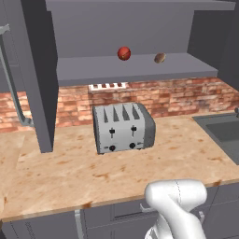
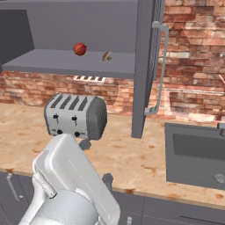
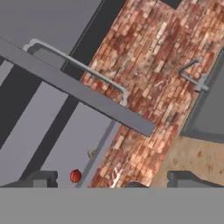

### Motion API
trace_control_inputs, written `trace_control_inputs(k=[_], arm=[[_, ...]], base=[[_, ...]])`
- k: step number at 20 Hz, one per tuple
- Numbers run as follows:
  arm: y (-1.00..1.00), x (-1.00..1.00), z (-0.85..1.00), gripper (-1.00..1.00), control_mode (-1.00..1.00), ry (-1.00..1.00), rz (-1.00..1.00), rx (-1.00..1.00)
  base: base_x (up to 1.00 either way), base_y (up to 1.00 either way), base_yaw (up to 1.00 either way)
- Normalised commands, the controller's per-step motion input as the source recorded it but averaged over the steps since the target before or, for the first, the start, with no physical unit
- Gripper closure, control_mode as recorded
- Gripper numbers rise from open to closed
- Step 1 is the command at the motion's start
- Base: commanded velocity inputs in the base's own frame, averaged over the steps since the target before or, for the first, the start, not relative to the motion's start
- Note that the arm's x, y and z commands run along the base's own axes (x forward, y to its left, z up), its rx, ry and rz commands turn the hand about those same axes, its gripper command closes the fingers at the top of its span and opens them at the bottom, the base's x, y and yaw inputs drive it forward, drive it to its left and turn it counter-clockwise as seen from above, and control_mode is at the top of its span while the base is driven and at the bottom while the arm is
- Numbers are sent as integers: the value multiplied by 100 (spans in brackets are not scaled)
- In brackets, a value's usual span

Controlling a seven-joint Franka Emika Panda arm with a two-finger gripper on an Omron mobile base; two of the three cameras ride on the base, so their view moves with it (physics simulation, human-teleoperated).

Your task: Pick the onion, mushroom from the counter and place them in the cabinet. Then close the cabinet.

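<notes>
The white arm (image 1: 176, 205) rises in front of the counter's front edge, above dark grey drawer fronts (image 1: 44, 227). In the hand view the hand (image 3: 111, 181) has its two dark fingertips (image 3: 41, 178) standing wide apart with nothing between them.

The counter (image 1: 70, 172) is a broad tan stone-like slab with reddish-brown blotches. A silver four-slot toaster (image 1: 122, 127) stands on it, toward the back. To the right of the toaster a dark grey sink (image 2: 195, 154) is set into the counter. Behind the toaster a red brick wall (image 1: 172, 98) runs along the back of the counter, with a small white vent-like plate (image 1: 108, 86) just above the toaster.

Above the toaster hangs the cabinet (image 1: 135, 28), dark grey, with both doors swung open: the left door (image 1: 39, 74) reaches down toward the counter to the left of the toaster, and the right door (image 2: 145, 66) with its long silver bar handle (image 2: 160, 66) stands to the toaster's right. On the cabinet's grey shelf (image 1: 93, 70) the onion (image 1: 123, 53) rests above the toaster, and the mushroom (image 1: 159, 58) lies near it to the right, the two apart.
</notes>
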Motion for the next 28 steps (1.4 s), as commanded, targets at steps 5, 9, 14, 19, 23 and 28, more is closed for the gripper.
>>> trace_control_inputs(k=[5, 9, 14, 19, 23, 28], arm=[[-52, -27, -21, -100, -100, -7, 0, 16], [-74, 26, 0, -100, -100, 0, 0, 21], [-56, 57, 0, -100, -100, 0, 7, 25], [-35, 65, 0, -100, -100, -1, 14, 18], [-22, 74, -4, -100, -100, -1, 19, 16], [-15, 78, 0, -100, -100, -4, 19, 15]], base=[[0, 0, 0], [0, 0, 0], [0, 0, 0], [0, 0, 0], [0, 0, 0], [0, 0, 0]])
